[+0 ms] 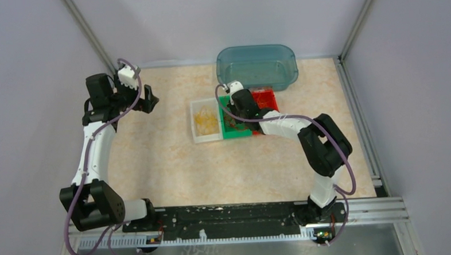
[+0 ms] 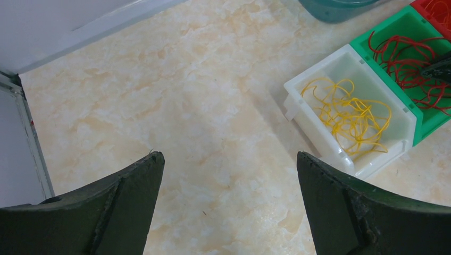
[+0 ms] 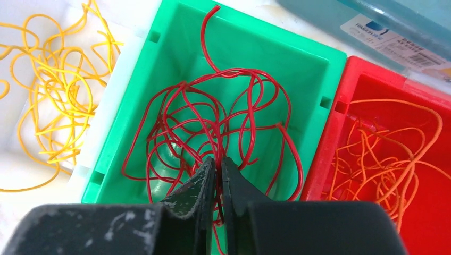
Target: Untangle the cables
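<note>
On the left side of the table [image 1: 167, 164], we see the left arm rise from its base and bend toward the back wall, with the left gripper [image 2: 228, 159] spread wide above the marbled surface, holding nothing. Right of it, three small bins sit side by side, touching. We find loose yellow wires [image 2: 348, 114] looping in the white bin [image 1: 197, 134]. Next comes the green bin [image 3: 159, 69], where the right gripper [image 3: 218, 159] dips in from above, its jaws pressed almost together and pinching a few strands of the red wires [image 3: 213, 117]. These lie in a loose tangle across the bin floor, one end running up the far wall. In the red bin [image 3: 340, 133] we see thin orange wires [image 3: 388, 154], loosely curled. A blue tub [image 1: 255, 68] stands just behind the bins. The right arm folds at the elbow on the right and reaches left over the red bin, hiding part of it from above
</note>
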Robot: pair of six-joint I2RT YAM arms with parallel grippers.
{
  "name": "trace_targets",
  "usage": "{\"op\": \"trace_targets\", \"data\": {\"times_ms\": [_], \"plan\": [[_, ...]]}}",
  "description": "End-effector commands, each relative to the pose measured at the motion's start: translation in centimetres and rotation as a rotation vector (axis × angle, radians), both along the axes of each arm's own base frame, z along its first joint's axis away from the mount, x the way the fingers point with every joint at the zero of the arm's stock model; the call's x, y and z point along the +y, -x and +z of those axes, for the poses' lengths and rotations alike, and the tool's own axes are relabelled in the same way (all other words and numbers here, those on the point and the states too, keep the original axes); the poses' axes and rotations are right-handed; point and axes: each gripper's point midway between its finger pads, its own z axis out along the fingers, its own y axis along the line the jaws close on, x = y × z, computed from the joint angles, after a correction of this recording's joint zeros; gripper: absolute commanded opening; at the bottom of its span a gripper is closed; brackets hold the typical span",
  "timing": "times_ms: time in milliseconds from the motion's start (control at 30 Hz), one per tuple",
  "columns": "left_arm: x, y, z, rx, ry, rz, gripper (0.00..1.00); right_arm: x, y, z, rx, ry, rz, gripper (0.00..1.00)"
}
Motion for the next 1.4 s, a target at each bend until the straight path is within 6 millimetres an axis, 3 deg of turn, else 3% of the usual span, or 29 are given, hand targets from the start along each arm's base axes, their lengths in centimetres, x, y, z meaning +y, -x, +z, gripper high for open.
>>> {"op": "trace_targets", "data": {"times_ms": [0,67,300,333,367,500,600,900,1033,1200,1367], "plan": [[0.4,0.2,-0.1,-0.042,0.002,0.017,1.00,1.6,-1.3,3.8,-0.127,-0.089,-0.035,0.17],[0.3,0.3,-0.5,-0.039,0.011,0.015,1.00,1.7,-1.2,5.7,-0.175,-0.102,-0.027,0.30],[-0.1,0.6,-0.7,-0.030,0.043,0.012,1.00,1.1,-0.1,14.2,-0.304,-0.184,-0.015,0.57],[-0.2,0.7,-0.6,-0.032,0.047,0.013,1.00,0.8,0.2,15.0,-0.314,-0.191,-0.017,0.71],[-0.3,0.8,-0.6,-0.036,0.052,0.011,1.00,0.4,0.5,15.8,-0.328,-0.201,-0.021,0.95],[-0.7,1.1,-1.0,-0.046,0.092,0.016,1.00,-2.4,2.2,18.7,-0.388,-0.240,-0.084,0.99],[-1.4,1.7,-3.0,-0.027,0.151,0.010,1.00,-6.7,3.2,19.8,-0.454,-0.253,-0.210,0.99],[-2.4,2.9,-12.6,-0.099,0.221,0.002,1.00,-23.3,6.4,15.7,-0.564,-0.347,-0.691,0.99],[-2.5,2.7,-13.6,-0.211,0.206,0.006,1.00,-28.6,7.8,13.2,-0.634,-0.285,-0.855,0.99],[-2.1,2.8,-15.2,-0.277,0.203,0.039,0.99,-32.2,8.1,9.2,-0.614,-0.223,-0.989,0.99],[-1.7,2.8,-15.7,-0.292,0.186,0.099,0.99,-32.7,7.4,5.2,-0.587,-0.177,-0.990,0.99]]}}
